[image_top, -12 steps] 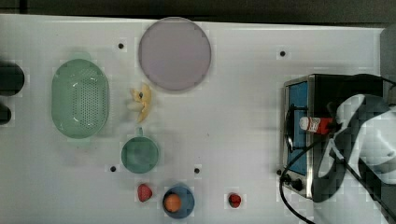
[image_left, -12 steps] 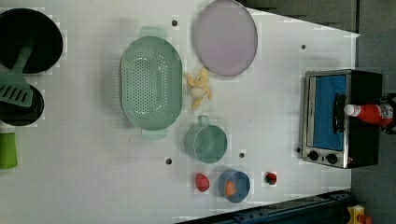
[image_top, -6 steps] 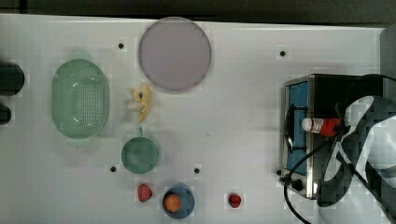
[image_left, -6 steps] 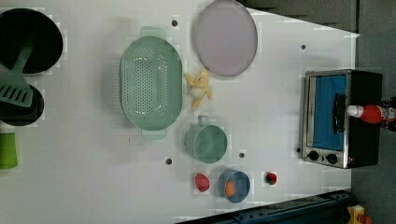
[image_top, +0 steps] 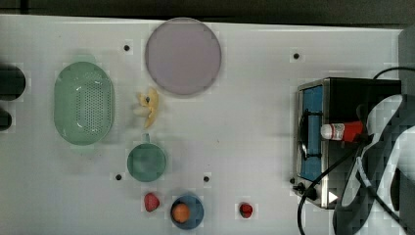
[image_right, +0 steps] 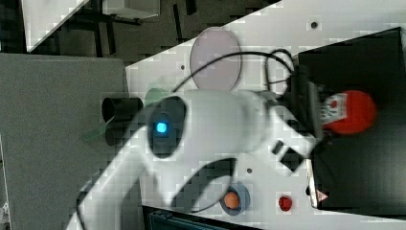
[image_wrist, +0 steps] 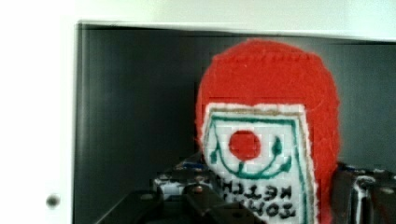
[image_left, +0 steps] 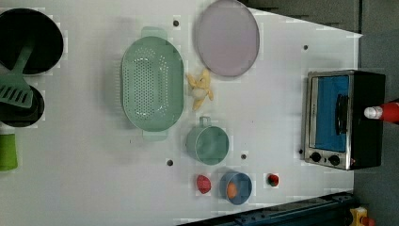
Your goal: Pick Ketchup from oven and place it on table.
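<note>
We see the ketchup [image_top: 341,131] held above the black oven [image_top: 352,93], its white cap pointing toward the oven's blue glass door. In the wrist view the claw [image_wrist: 271,196] sits around the bottle's [image_wrist: 268,140] labelled end, closed on it. The white table [image_top: 244,122] holds a green colander [image_top: 84,108].

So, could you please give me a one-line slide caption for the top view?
Ketchup held above the oven at the table's right end, cap toward the colander.
</note>
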You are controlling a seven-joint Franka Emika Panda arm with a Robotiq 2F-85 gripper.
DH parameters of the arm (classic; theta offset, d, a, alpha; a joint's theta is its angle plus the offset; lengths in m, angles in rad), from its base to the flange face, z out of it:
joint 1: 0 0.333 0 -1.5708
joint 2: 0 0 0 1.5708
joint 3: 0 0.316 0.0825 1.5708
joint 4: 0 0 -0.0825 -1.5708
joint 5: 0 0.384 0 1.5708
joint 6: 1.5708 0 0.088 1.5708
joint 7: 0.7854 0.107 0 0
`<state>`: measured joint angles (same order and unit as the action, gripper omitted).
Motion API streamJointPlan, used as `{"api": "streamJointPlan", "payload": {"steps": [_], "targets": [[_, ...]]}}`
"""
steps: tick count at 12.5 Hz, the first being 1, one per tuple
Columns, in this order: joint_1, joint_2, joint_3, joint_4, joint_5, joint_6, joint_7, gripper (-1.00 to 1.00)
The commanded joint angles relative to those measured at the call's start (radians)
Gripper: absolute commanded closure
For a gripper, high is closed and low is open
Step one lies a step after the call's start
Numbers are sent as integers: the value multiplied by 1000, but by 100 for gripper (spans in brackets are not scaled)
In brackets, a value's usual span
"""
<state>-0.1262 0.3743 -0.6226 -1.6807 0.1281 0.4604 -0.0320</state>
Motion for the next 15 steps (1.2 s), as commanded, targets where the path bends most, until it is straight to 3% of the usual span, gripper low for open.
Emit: {"api": "streamJointPlan", "payload": {"steps": [1, 7, 11, 15], "targets": [[140, -106, 44, 105, 4, -142, -70, -24], [282, -205, 176, 95, 3, -343, -63, -24], [337, -206, 281, 55, 2, -346, -43, -24], [373, -206, 339, -61, -43, -308, 149, -24]]}}
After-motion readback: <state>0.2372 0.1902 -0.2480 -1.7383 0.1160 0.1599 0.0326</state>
